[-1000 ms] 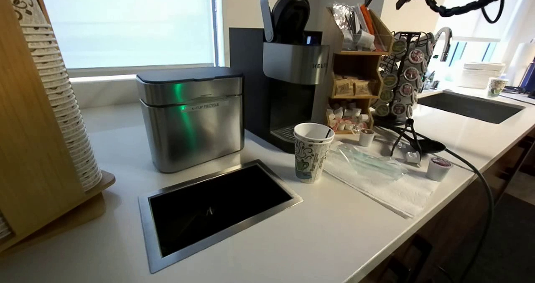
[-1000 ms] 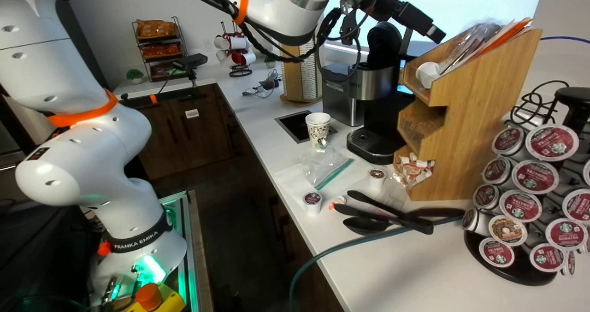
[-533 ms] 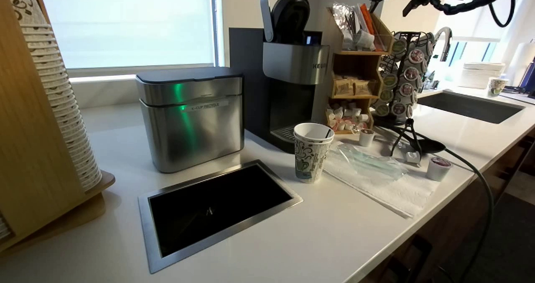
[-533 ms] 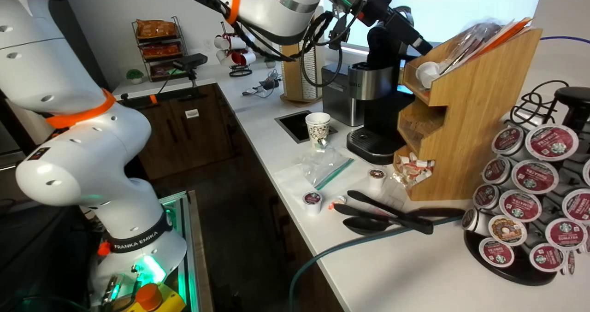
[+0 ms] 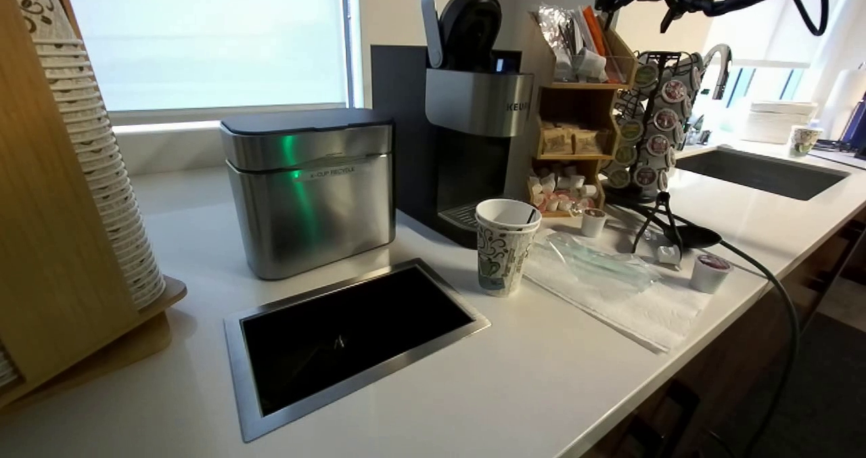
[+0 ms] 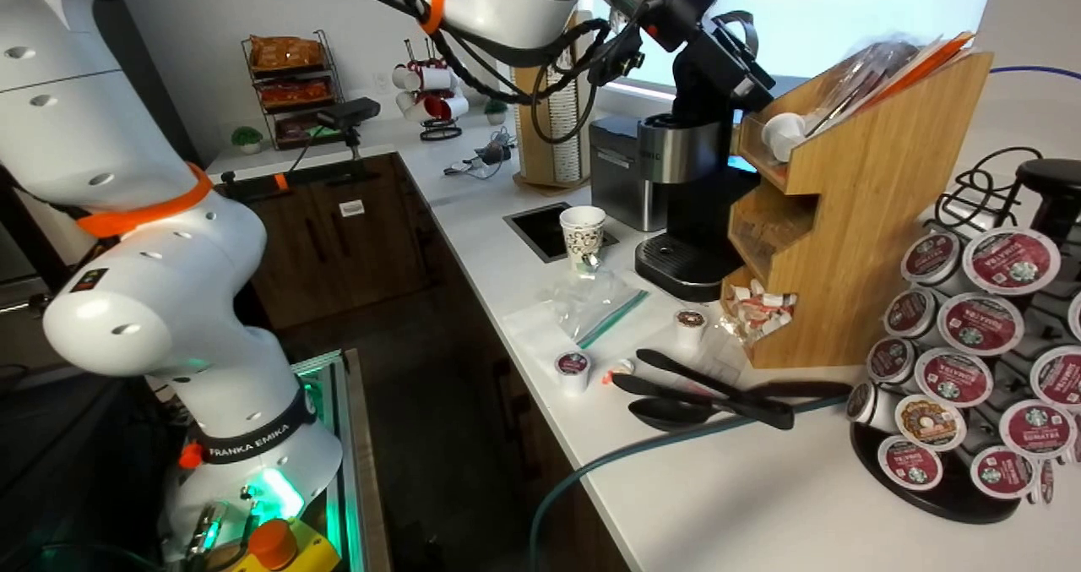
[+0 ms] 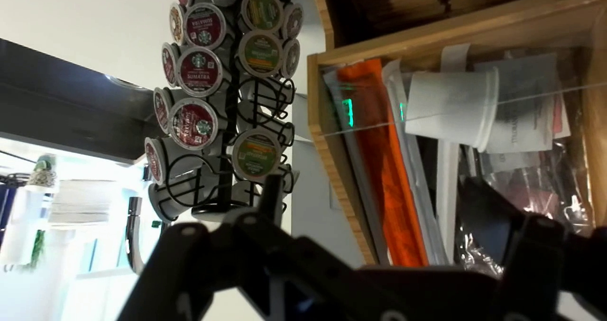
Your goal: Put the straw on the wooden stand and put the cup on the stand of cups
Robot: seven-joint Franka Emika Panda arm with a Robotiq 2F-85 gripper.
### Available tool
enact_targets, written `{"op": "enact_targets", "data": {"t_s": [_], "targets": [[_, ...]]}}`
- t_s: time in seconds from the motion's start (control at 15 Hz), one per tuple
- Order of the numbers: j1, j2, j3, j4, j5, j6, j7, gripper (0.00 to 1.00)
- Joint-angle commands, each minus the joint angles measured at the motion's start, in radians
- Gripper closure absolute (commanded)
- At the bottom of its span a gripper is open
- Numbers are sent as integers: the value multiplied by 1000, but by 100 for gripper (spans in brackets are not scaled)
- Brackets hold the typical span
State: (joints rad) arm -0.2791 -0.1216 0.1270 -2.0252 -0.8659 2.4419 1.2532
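Observation:
My gripper (image 7: 373, 182) is open and empty, its fingers spread across the wrist view. In both exterior views the gripper (image 5: 637, 22) (image 6: 752, 90) hangs above and beside the top of the wooden stand (image 5: 587, 86) (image 6: 887, 251) (image 7: 327, 143). The stand's top bin holds orange and white wrapped sticks, clear plastic and a small white cup (image 7: 448, 105) (image 6: 784, 135) lying on its side. Nested paper cups (image 5: 504, 258) (image 6: 583, 238) stand upright on the counter; a thin dark stick, possibly the straw, shows inside their rim (image 5: 532, 216). The pod carousel (image 5: 648, 120) (image 6: 933, 498) (image 7: 232, 74) stands beside the stand.
A coffee maker (image 5: 477, 103) (image 6: 684, 154) and a steel bin (image 5: 311, 208) stand beside the wooden stand. Before them lie a plastic bag (image 6: 591, 302), loose pods (image 6: 573, 371), black utensils (image 6: 709, 386) and a hose (image 6: 659, 441). A wooden holder (image 5: 61, 208) bears stacked paper cups (image 5: 115, 174).
The gripper has moved lower, leftward in the view that shows the arm's base, and turned slightly. The cups, stand and counter objects have not moved.

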Motion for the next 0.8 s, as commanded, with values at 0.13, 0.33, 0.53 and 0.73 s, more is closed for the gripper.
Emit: {"op": "enact_targets", "data": {"t_s": [0.13,0.33,0.53,0.73], "targets": [[107,108,-71,127,-48,-98,141,15],[141,160,-102,172,-40,-96,155,19],[172,184,-124,204,-49,-85,166,23],[200,185,-134,216,-48,-88,168,21]]}}
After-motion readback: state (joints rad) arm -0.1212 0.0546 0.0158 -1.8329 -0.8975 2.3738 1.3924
